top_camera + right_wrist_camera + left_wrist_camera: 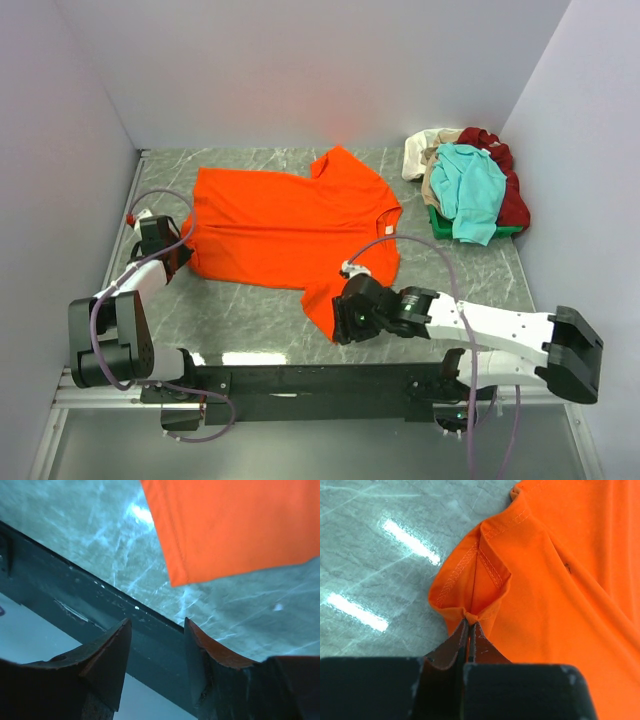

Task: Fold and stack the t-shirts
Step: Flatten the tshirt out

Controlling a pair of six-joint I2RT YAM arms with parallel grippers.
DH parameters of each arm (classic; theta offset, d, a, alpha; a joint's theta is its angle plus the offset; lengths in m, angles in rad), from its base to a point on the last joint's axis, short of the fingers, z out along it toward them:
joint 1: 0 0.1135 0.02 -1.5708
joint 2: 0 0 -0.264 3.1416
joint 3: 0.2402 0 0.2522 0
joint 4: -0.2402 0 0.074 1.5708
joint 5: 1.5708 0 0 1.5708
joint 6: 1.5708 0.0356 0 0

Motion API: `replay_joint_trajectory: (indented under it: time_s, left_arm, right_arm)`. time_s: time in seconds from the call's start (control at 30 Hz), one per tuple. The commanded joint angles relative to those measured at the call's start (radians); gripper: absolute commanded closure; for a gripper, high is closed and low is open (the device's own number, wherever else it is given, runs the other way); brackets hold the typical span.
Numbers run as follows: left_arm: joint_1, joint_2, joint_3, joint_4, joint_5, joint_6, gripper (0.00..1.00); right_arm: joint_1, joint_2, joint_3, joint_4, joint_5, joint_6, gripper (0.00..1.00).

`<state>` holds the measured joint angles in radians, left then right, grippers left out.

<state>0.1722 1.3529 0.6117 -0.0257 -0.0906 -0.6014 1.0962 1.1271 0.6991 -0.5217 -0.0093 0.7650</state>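
Observation:
A bright orange t-shirt (pixel 290 225) lies spread flat on the marble table. My left gripper (pixel 185 255) is at its left edge. In the left wrist view this gripper (pixel 470 621) is shut on a pinched fold of the stitched orange hem (pixel 470 580). My right gripper (pixel 340 325) sits at the shirt's near corner, close to the table's front edge. In the right wrist view its jaws (pixel 156 625) stand open with nothing between them, and the orange corner (pixel 210 535) lies just beyond the fingertips. Teal (pixel 468 190), dark red (pixel 508 185) and cream (pixel 425 150) t-shirts are heaped at the back right.
The heap rests on a green tray (pixel 440 222) against the right wall. White walls close in the table on the left, back and right. A dark rail (pixel 100 605) runs along the table's front edge under my right gripper.

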Motion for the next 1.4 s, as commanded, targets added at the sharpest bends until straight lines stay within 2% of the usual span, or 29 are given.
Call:
replay_joint_trajectory:
  time_s: [0.0, 0.3, 0.93, 1.0, 1.1, 1.13, 1.23, 1.27, 1.3, 1.37]
  left_arm:
    - [0.013, -0.003, -0.004, 0.053, 0.015, 0.028, 0.99]
    - [0.023, 0.009, -0.009, 0.064, 0.045, 0.029, 0.99]
    - [0.03, 0.008, -0.016, 0.07, 0.068, 0.032, 0.99]
    - [0.032, 0.006, -0.017, 0.07, 0.066, 0.032, 1.0]
    - [0.03, 0.003, -0.017, 0.069, 0.065, 0.031, 0.99]
    - [0.03, 0.0, -0.017, 0.066, 0.06, 0.031, 0.99]
    - [0.032, -0.009, -0.018, 0.058, 0.046, 0.025, 0.99]
    - [0.032, -0.017, -0.018, 0.05, 0.035, 0.022, 0.99]
    - [0.032, -0.023, -0.02, 0.047, 0.029, 0.014, 0.99]
    - [0.033, -0.041, -0.027, 0.041, 0.008, 0.003, 0.99]
  right_arm:
    - [0.071, 0.08, -0.007, 0.052, 0.042, 0.109, 0.47]
    - [0.125, 0.241, 0.06, 0.052, 0.138, 0.135, 0.46]
    - [0.126, 0.376, 0.115, 0.026, 0.273, 0.177, 0.52]
    - [0.126, 0.385, 0.117, 0.025, 0.275, 0.178, 0.55]
    - [0.126, 0.382, 0.112, 0.02, 0.279, 0.178, 0.66]
    - [0.126, 0.381, 0.108, 0.022, 0.279, 0.178, 0.74]
    - [0.128, 0.376, 0.103, 0.011, 0.276, 0.177, 0.88]
    - [0.131, 0.375, 0.102, 0.006, 0.275, 0.177, 0.97]
    - [0.136, 0.367, 0.102, -0.01, 0.276, 0.181, 1.0]
    - [0.145, 0.347, 0.099, -0.032, 0.284, 0.188, 1.0]
